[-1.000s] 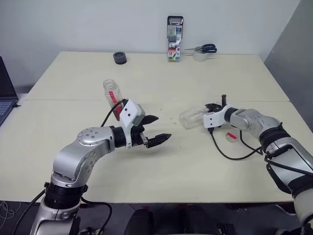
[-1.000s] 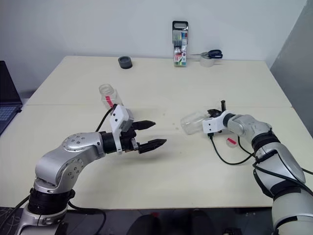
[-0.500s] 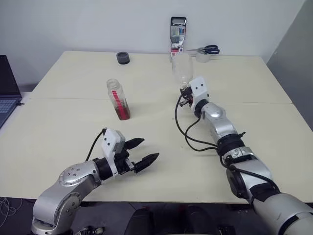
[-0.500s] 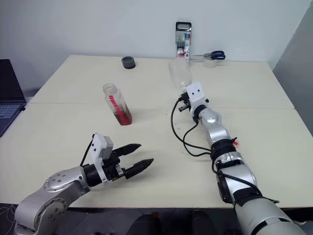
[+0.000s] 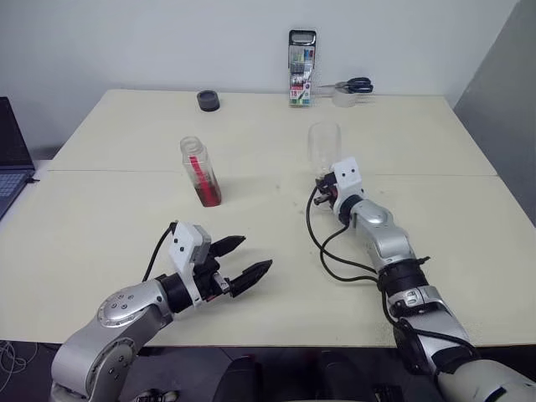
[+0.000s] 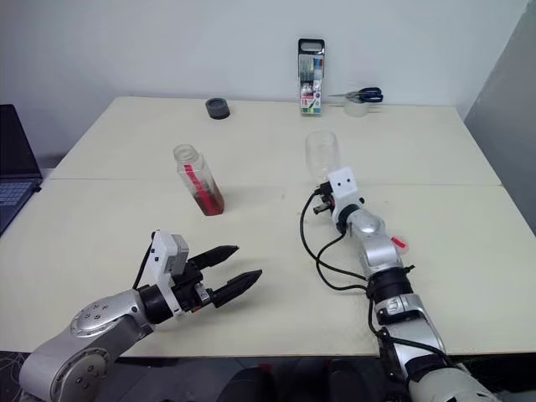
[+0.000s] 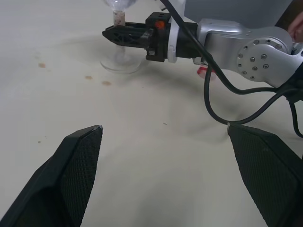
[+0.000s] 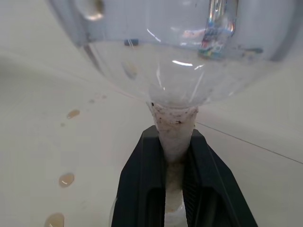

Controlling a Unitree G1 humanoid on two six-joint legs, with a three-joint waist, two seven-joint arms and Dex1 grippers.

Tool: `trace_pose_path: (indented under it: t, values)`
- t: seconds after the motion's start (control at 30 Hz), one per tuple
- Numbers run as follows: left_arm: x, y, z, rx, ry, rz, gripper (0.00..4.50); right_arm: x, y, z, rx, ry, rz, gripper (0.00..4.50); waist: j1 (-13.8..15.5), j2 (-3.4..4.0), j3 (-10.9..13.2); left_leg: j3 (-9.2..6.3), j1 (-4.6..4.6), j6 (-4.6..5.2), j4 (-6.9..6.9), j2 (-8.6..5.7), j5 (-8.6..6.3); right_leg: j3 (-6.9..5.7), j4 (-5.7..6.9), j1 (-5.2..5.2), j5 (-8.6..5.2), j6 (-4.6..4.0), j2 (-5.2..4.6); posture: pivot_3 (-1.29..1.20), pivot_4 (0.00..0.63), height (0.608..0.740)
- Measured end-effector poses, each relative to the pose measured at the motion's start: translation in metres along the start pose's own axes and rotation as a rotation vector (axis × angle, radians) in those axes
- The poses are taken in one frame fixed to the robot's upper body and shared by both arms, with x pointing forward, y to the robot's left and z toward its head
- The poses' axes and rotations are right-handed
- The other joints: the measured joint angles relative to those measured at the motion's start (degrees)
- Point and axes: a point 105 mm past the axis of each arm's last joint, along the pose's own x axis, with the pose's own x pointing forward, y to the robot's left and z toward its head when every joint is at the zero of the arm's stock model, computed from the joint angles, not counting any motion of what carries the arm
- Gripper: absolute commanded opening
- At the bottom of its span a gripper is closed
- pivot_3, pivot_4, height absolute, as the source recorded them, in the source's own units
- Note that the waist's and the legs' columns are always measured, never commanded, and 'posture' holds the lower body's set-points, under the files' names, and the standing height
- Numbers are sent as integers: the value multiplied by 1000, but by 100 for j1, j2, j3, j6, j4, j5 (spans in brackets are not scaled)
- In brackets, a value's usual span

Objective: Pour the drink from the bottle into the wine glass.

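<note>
Laptop: a dark laptop sits at the far left edge, off the desk, well to the left of the bottle.
Left gripper: the left gripper hovers over the near part of the desk, nearer the robot than the bottle and apart from it; its two black fingers are spread wide with nothing between them.
Bottle: the clear plastic bottle with a red label strip stands uncapped and upright, left of the wine glass; no arm or object lies between the two.
Drink: reddish-brown drink fills only the lowest part of the bottle.
Black roll: a small dark round object lies far behind the bottle, near the back edge of the desk.
Marker pack: an upright pack of coloured markers stands at the back edge, behind the wine glass.
Wine glass: the clear wine glass stands upright right of the bottle, its foot on the desk; the bowl looks empty apart from droplets.
Right gripper: the right gripper is clamped on the wine glass stem, one finger on each side.
Spills: small brownish drops spot the desk beside the glass foot.
Scissors and tape: scissors rest on a tape roll at the back, right of the marker pack.
Red cap: a small red and white piece lies just right of the right arm; I cannot tell for certain that it is the cap.
</note>
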Motion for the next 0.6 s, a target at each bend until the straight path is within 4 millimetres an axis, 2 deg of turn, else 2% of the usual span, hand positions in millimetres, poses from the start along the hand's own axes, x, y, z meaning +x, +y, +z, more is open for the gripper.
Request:
trace_pose_path:
  t: [0.3, 0.47, 0.6]
  values:
    - [4, -2, -6, 9, -8, -3, 4500, -11, 2, -5, 6, 39, 1, 166, 5, 1, -21, 0, 1, 2, -3, 0, -1, 0, -4, 2, 0, 0, 1, 0, 150, 740]
    - [6, -2, -9, -1, -12, -7, 4500, -20, 1, -16, 16, 67, -14, 166, 17, -1, -46, -2, 2, 4, -4, 0, -2, -1, -8, 6, -1, 1, 0, 0, 150, 740]
    - [6, 0, -7, 14, -23, 10, 4500, -20, 1, -15, 19, 50, -20, 166, 17, -5, -61, -2, 5, 5, -4, -1, -3, -1, -8, 8, -1, 1, 1, 0, 150, 740]
